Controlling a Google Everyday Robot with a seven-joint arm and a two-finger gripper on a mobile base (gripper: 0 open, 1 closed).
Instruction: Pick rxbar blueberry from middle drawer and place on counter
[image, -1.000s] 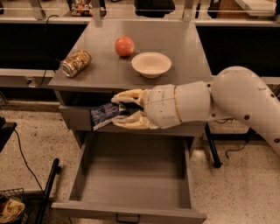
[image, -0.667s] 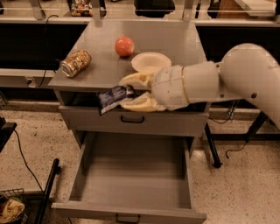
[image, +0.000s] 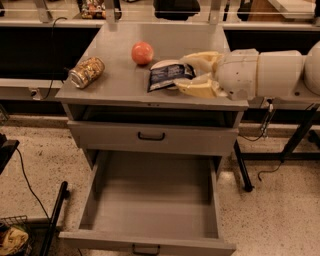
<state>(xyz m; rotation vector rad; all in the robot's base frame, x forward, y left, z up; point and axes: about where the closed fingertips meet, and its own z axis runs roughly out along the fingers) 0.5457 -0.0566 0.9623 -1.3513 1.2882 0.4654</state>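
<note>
The claw, two thick cream-coloured fingers with a smooth, rounded plastic look, reaches in from three o'clock over the desk. It is closed around the right end of the rxbar blueberry, one finger above the wrapper and one below. The bar is a flat, slightly crinkled rectangle of dark glossy film with pale lettering, and it sticks out toward nine o'clock from the fingers. It sits over the middle of the desk top, toward the front edge; it is held clear of the surface.

The desk is a broad sheet of matte grey metal. At eleven o'clock of the bar lies a round, smooth red-orange fruit. A curved pale rim of a bowl shows just behind the bar, mostly hidden. At nine o'clock, near the left edge, a patterned tin can lies on its side, its shiny end facing the front.

At six o'clock under the top, a grey drawer front with a dark handle is closed. Below it the middle drawer, a deep grey metal tray, is pulled out over the speckled floor.
</note>
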